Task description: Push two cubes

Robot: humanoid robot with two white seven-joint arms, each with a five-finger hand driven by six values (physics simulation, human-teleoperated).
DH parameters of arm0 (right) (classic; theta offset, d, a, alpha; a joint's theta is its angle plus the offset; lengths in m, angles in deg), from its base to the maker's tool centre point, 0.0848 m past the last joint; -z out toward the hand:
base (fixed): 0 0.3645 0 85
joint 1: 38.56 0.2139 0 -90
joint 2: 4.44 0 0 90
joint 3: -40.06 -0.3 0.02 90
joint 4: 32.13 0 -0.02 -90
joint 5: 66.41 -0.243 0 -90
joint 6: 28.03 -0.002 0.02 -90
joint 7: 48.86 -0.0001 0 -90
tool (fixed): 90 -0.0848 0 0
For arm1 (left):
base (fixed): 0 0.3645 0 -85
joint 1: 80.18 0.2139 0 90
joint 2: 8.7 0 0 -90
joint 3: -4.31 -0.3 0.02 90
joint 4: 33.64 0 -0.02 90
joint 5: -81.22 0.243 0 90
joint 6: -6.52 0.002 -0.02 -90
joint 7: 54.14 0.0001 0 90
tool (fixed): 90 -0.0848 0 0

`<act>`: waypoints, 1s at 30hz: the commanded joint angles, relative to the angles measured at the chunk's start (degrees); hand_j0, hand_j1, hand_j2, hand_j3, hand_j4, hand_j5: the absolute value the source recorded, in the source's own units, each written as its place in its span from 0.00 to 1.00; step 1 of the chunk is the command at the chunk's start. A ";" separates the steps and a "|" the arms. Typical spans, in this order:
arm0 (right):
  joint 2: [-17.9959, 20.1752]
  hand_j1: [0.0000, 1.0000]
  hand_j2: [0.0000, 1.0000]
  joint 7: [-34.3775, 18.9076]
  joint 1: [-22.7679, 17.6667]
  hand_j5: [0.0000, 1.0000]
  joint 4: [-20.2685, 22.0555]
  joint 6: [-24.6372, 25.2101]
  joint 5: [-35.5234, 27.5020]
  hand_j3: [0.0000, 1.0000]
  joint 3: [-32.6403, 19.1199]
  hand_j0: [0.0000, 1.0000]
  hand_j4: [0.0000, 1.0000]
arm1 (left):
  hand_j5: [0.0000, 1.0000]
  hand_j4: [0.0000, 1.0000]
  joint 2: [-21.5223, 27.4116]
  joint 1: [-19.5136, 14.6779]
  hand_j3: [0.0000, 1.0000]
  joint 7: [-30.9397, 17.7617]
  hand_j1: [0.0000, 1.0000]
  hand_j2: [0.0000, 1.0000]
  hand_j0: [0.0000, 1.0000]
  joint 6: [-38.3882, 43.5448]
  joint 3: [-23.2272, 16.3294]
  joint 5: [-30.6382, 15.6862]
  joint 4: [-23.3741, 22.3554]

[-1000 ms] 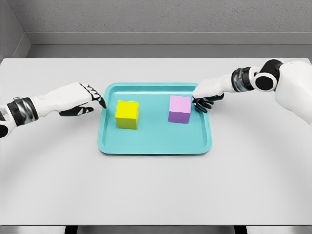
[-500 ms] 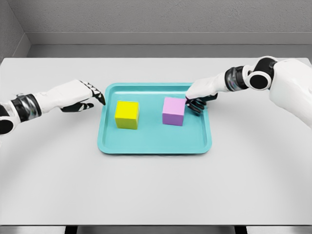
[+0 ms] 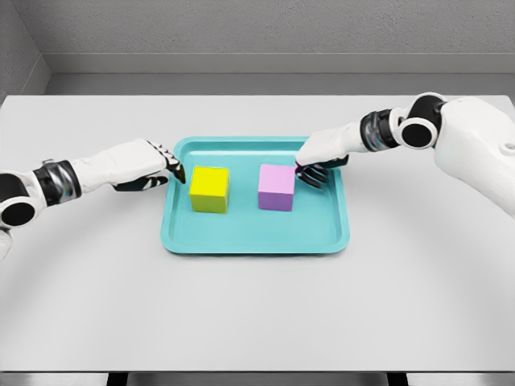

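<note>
A yellow cube (image 3: 209,189) and a pink cube (image 3: 276,187) sit side by side on a teal tray (image 3: 256,233) in the head view. My right hand (image 3: 312,165) reaches in from the right, its curled fingers pressed against the pink cube's right side. Coming from the left, my left hand (image 3: 169,169) has its fingers curled at the tray's left rim, fingertips just short of the yellow cube. Neither hand holds anything.
The tray lies in the middle of a wide white table (image 3: 257,314). A grey wall runs along the table's far edge.
My right hand has pushed the pink cube leftward across the tray, toward the yellow cube. My left hand has moved right, up to the tray's left rim. The yellow cube has stayed put.
</note>
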 commanded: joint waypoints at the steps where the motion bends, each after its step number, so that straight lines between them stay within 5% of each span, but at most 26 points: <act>1: -0.60 0.11 0.11 0.01 0.00 0.11 0.03 0.13 -0.28 0.11 -0.09 0.11 0.11 | 0.51 0.51 0.06 0.00 0.51 0.04 0.51 0.51 0.51 0.10 -0.39 -0.36 0.86; 9: 0.01 0.12 0.12 0.01 2.29 0.12 -4.01 0.13 -0.19 0.12 -0.44 0.12 0.12 | 0.51 0.51 -0.11 -0.18 0.51 0.12 0.51 0.51 0.51 0.10 -1.89 -0.36 1.74; 11: 3.09 0.12 0.12 0.01 2.90 0.12 -1.12 0.13 -0.19 0.12 -0.26 0.12 0.12 | 0.50 0.50 -0.11 -0.18 0.50 0.12 0.50 0.50 0.50 0.10 -1.89 -0.36 1.74; 14: 8.98 0.12 0.12 0.01 3.69 0.12 8.64 0.13 -0.19 0.12 2.28 0.12 0.12 | 0.50 0.50 -0.29 -0.18 0.50 0.12 0.50 0.50 0.50 0.10 -1.89 -0.36 1.91; 20: 8.10 0.12 0.12 0.01 4.04 0.12 10.14 0.13 -0.28 0.12 8.61 0.12 0.12 | 0.50 0.50 -1.78 -0.18 0.50 0.12 0.50 0.50 0.50 0.10 -1.98 -0.36 1.82; 30: 4.85 0.12 0.12 0.01 4.13 0.12 10.14 0.13 -0.45 0.12 10.64 0.12 0.12 | 0.49 0.49 -3.10 -0.18 0.49 0.12 0.49 0.49 0.49 0.10 -1.98 -0.45 2.00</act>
